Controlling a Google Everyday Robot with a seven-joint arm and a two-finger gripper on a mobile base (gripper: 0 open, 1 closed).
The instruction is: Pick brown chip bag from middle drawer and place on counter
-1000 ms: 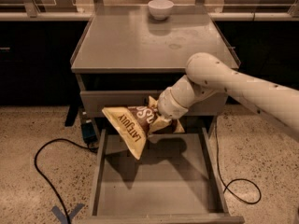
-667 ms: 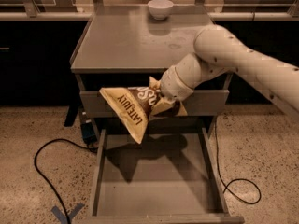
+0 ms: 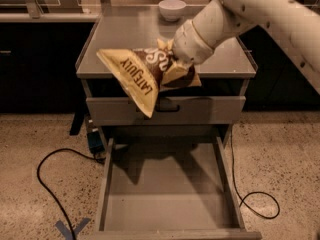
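Observation:
The brown chip bag (image 3: 137, 76), dark brown in the middle with tan ends and "LATE JULY" lettering, hangs in the air in front of the counter's front edge. My gripper (image 3: 172, 69) is shut on its right part, at the end of my white arm, which comes in from the upper right. The bag is level with the counter (image 3: 130, 39), a flat grey cabinet top. The middle drawer (image 3: 170, 194) is pulled out wide below, its flat floor bare.
A white bowl (image 3: 172, 9) stands at the back of the counter. A shut grey drawer with a dark handle (image 3: 167, 108) sits above the open one. Black cables (image 3: 50, 184) lie on the speckled floor on both sides. Dark cabinets flank the unit.
My gripper has lifted the chip bag from just above the open drawer up to the height of the counter's front edge and a little to the right.

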